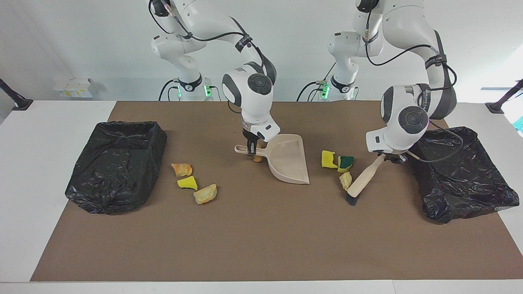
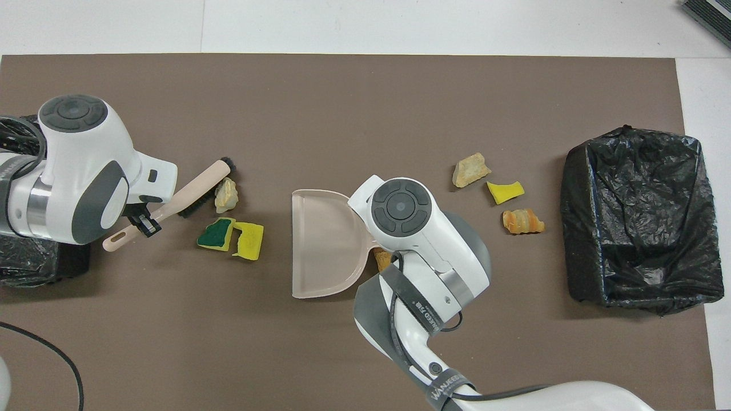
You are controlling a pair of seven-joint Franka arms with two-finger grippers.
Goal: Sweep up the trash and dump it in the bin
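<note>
Trash (image 1: 345, 180): ragged bread chunk | left end effector (image 1: 387, 157) pinching brush (image 1: 361, 181) | right end effector (image 1: 252, 147) pinching dustpan (image 1: 288, 163)

Both arms reach low, left claw (image 1: 387, 157) and right claw (image 1: 252, 148) clamped.

A brown mat covers the white surface (image 1: 49, 134). By the right jaws lies a beige plastic dustpan (image 1: 288, 163); three tan, yellow and orange bread and sponge chunks (image 1: 192, 183) sit toward a black-lined bin (image 1: 116, 165). Below the left jaws, a bread piece touches a brush near two sponge pieces (image 1: 340, 166), beside another black bag (image 1: 466, 179).
</note>
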